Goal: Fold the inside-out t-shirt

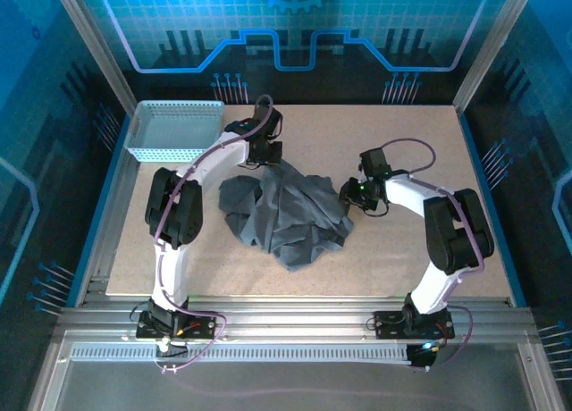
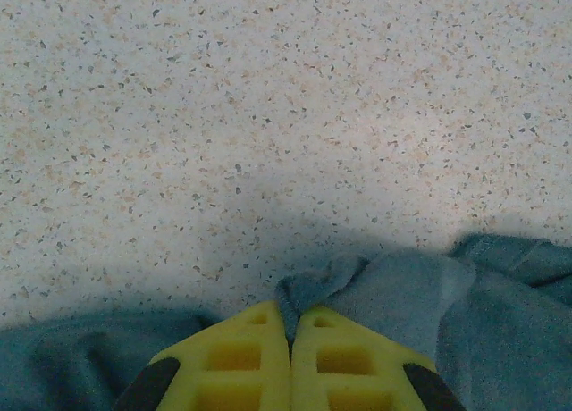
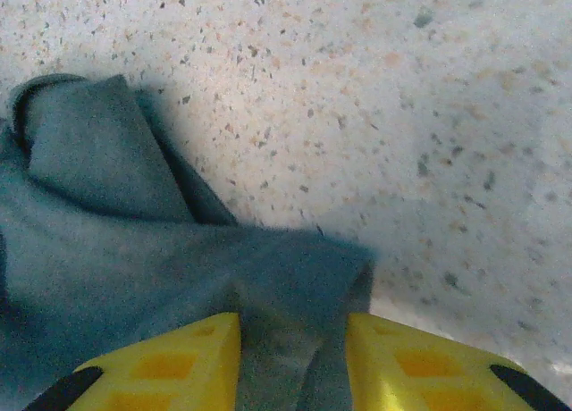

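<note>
The inside-out t-shirt (image 1: 286, 210) lies crumpled in a dark grey heap in the middle of the table. My left gripper (image 1: 266, 157) is at the heap's far edge. In the left wrist view its yellow fingers (image 2: 241, 357) are pressed together on a thin fold of the cloth (image 2: 411, 295), lifting it into a peak. At the heap's right edge is my right gripper (image 1: 350, 197). Its fingers (image 3: 179, 362) stand apart with a loose edge of the cloth (image 3: 286, 339) lying between them, not yet gripped.
A light blue mesh basket (image 1: 174, 130) stands at the table's far left corner. The speckled tabletop (image 1: 429, 161) is bare to the right of the shirt and in front of it. Metal frame posts and blue walls enclose the table.
</note>
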